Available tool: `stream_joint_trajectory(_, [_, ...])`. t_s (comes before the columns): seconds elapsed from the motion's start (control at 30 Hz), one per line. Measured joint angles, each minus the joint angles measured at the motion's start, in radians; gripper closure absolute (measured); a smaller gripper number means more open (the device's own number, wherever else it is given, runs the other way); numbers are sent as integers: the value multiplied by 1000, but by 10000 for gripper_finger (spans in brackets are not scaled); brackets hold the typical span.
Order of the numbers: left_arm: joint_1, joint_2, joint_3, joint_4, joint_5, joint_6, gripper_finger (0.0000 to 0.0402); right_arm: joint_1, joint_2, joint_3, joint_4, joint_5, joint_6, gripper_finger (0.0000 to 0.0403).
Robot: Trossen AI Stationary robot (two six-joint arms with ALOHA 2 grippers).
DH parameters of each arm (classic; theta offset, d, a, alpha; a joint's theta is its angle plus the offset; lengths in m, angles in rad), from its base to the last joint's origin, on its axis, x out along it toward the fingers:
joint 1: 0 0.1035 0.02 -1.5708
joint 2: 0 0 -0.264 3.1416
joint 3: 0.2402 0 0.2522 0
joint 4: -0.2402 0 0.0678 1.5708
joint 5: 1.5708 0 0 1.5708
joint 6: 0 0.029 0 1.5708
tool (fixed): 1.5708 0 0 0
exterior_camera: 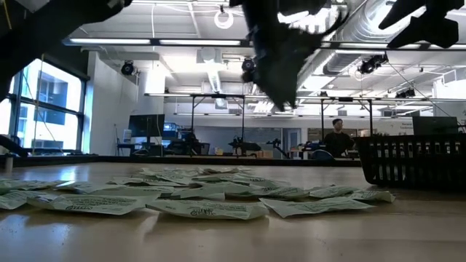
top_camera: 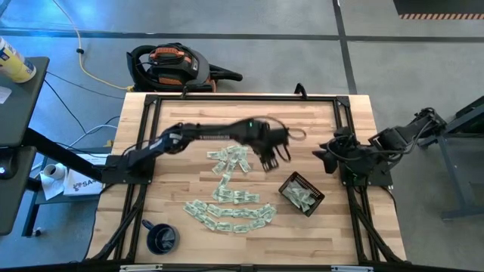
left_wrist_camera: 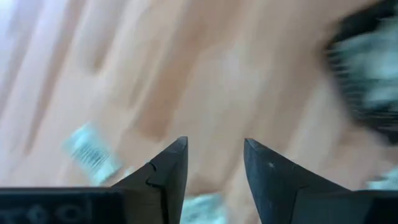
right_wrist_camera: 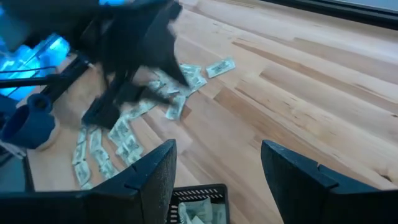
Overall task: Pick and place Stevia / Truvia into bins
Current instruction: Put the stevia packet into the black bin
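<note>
- The small flat pale green and white paper sachets lie scattered across the light wooden table, in a curved band near its front and a cluster toward its middle.
- The shallow rectangular black gridded tray sits right of them, with several sachets inside.
- The left gripper hangs above the table between cluster and tray, fingers parted, empty.
- The right gripper waits at the right edge, spread, empty.

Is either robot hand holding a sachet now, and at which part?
Nothing is held. The left hand is open and empty above the table; the right hand is open and empty too.
</note>
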Motion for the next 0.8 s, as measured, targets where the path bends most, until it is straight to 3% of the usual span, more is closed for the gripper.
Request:
stream_joint_trajectory(0.07, [60, -1, -15, -35, 4, -15, 218, -19, 0, 0, -12, -18, 4, 178])
stream_joint_trajectory(0.37, [272, -2, -215, 92, 91, -92, 209, -59, 1, 0, -30, -86, 28, 178])
stream_joint_trajectory(0.47, [288, 0, -296, 94, 130, -93, 197, -59, 1, 0, -39, -108, 32, 178])
stream_joint_trajectory(0.6, [279, 0, -374, 98, 94, -95, 174, -59, 13, -1, -50, -112, 33, 178])
stream_joint_trajectory(0.8, [261, -6, -411, 170, 103, -93, 153, -59, 35, -2, -60, -92, 33, 178])
